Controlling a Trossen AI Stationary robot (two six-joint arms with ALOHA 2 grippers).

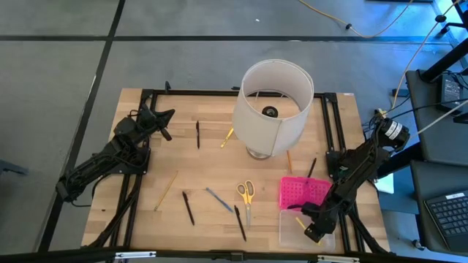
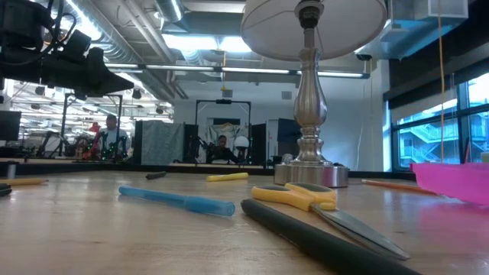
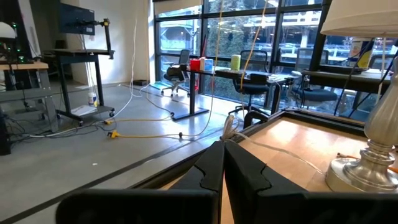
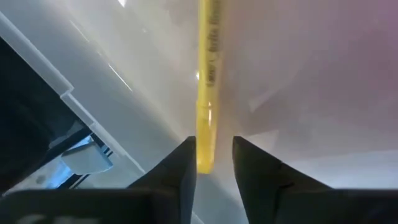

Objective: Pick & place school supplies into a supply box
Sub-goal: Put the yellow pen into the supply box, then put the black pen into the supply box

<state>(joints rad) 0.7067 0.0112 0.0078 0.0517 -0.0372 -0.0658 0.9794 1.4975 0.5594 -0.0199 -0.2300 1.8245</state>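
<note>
The supply box sits at the table's near right: its clear base [image 1: 306,228] with the pink dotted lid [image 1: 303,191] standing open on its far side. A yellow pen [image 4: 208,93] lies in the base. My right gripper [image 4: 214,163] hangs over the base, pointing down, slightly open. Its fingers stand on either side of the pen's near end, with a gap showing beside one finger. My left gripper [image 3: 222,163] is shut on nothing, raised over the far left of the table [image 1: 165,120]. Yellow-handled scissors [image 1: 246,193], a grey-blue pen [image 1: 218,199], black pens [image 1: 188,207] and a pencil [image 1: 166,190] lie flat on the wood.
A lamp with a big white shade [image 1: 272,108] stands on its metal base at the table's far middle. More black pens [image 1: 240,223] [image 1: 197,134] and pencils [image 1: 227,137] [image 1: 289,161] are scattered around it. Black frame rails run along both sides.
</note>
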